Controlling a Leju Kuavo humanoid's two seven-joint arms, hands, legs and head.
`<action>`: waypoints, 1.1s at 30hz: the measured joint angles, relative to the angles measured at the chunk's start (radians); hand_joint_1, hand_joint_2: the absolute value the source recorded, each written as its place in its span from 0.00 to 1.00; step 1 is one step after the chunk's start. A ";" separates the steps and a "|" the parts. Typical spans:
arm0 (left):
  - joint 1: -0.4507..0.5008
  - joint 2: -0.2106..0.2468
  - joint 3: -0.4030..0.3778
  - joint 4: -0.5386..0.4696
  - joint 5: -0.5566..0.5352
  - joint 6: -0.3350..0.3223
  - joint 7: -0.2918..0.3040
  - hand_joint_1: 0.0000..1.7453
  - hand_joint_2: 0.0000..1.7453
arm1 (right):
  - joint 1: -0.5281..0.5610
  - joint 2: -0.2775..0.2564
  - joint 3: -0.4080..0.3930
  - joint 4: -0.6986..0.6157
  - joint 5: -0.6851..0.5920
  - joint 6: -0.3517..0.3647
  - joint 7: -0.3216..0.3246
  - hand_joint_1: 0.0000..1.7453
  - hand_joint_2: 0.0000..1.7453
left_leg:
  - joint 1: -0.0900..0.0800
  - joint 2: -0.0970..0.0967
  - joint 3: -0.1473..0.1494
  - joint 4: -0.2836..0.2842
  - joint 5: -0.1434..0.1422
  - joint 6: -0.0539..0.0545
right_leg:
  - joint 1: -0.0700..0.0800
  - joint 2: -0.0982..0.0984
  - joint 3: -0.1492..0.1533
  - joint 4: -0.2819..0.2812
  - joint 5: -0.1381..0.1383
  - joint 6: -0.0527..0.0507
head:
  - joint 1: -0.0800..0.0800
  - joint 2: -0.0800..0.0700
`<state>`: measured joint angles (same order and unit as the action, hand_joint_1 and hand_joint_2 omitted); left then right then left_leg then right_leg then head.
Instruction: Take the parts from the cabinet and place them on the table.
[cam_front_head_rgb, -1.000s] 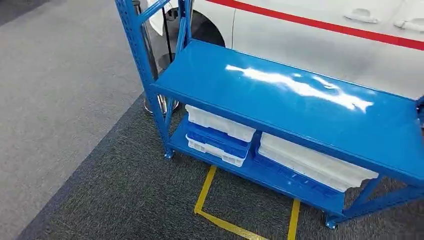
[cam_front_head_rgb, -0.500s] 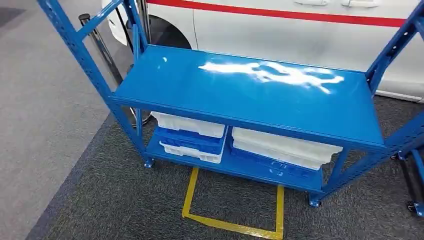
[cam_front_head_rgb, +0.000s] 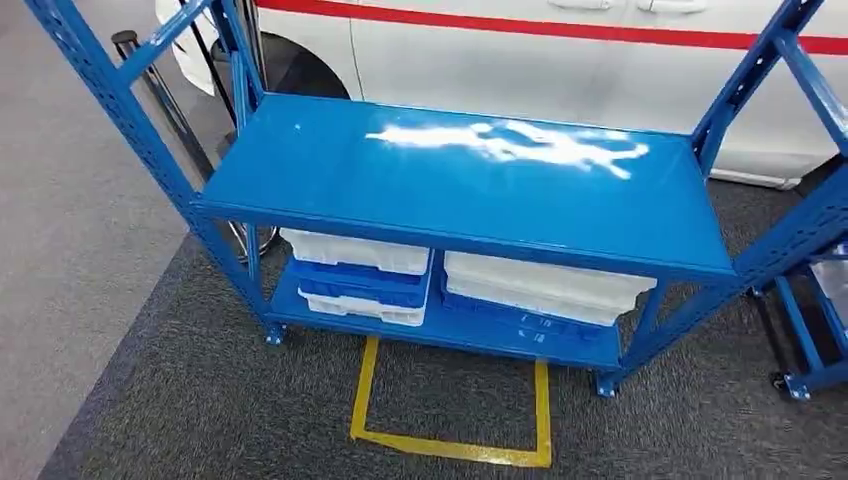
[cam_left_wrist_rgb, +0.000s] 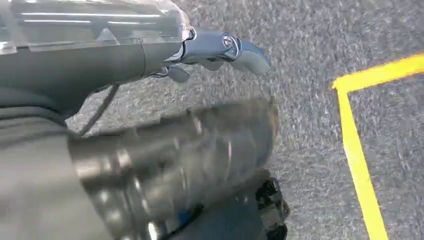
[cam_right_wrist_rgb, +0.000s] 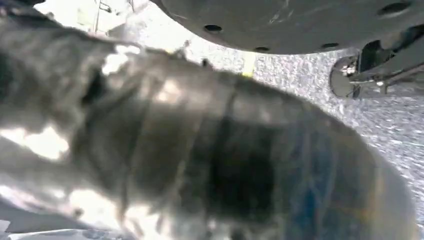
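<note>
The head view shows a white car (cam_front_head_rgb: 560, 70) with a red stripe, standing behind a blue metal rack (cam_front_head_rgb: 470, 190). The rack's glossy top shelf is bare and reflects light. On the lower shelf (cam_front_head_rgb: 470, 335) lie stacked plastic trays, white and blue: one stack (cam_front_head_rgb: 360, 280) on the left, a wider stack (cam_front_head_rgb: 545, 290) on the right. A yellow tape outline (cam_front_head_rgb: 450, 440) marks the dark grey carpet (cam_front_head_rgb: 200, 410) in front of the rack.

The left wrist view shows the same carpet and a yellow line, and the left hand (cam_left_wrist_rgb: 220, 50) as grey fingers lying together, holding nothing. The right wrist view is a blurred grey mass; I cannot tell how the right hand is.
</note>
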<state>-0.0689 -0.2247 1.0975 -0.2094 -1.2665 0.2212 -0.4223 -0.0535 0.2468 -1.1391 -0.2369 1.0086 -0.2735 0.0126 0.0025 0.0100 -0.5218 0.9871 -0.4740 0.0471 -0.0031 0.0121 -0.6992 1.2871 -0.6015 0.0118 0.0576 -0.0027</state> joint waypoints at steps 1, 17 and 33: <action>0.000 0.000 0.000 0.000 -0.001 0.000 0.000 0.00 1.00 | 0.000 0.000 0.000 0.000 0.000 0.005 0.007 0.00 0.00 | 0.000 0.004 -0.001 0.000 0.000 -0.001 | -0.004 -0.001 -0.023 0.046 -0.008 0.004 | 0.000 0.000; 0.000 0.000 -0.010 0.000 -0.018 -0.001 -0.004 0.00 1.00 | -0.001 0.000 0.006 0.000 0.019 0.016 0.036 0.00 1.00 | 0.008 0.000 -0.148 0.334 -0.166 -0.052 | 0.004 -0.008 0.123 -0.251 0.129 -0.044 | -0.002 0.000; 0.036 0.040 -0.214 -0.026 0.234 -0.045 0.073 0.00 1.00 | 0.041 -0.047 0.217 -0.016 -0.179 0.071 0.022 0.00 1.00 | -0.006 0.007 -0.005 0.002 0.002 0.003 | -0.010 -0.004 0.002 0.023 0.012 0.011 | 0.000 0.000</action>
<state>-0.0332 -0.1846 0.8834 -0.2354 -1.0326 0.1762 -0.3490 -0.0124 0.1995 -0.9223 -0.2529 0.8293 -0.2022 0.0343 -0.0031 0.0170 -0.5264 0.9892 -0.4717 0.0504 -0.0135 0.0077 -0.6972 1.3101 -0.5897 0.0225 0.0576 -0.0027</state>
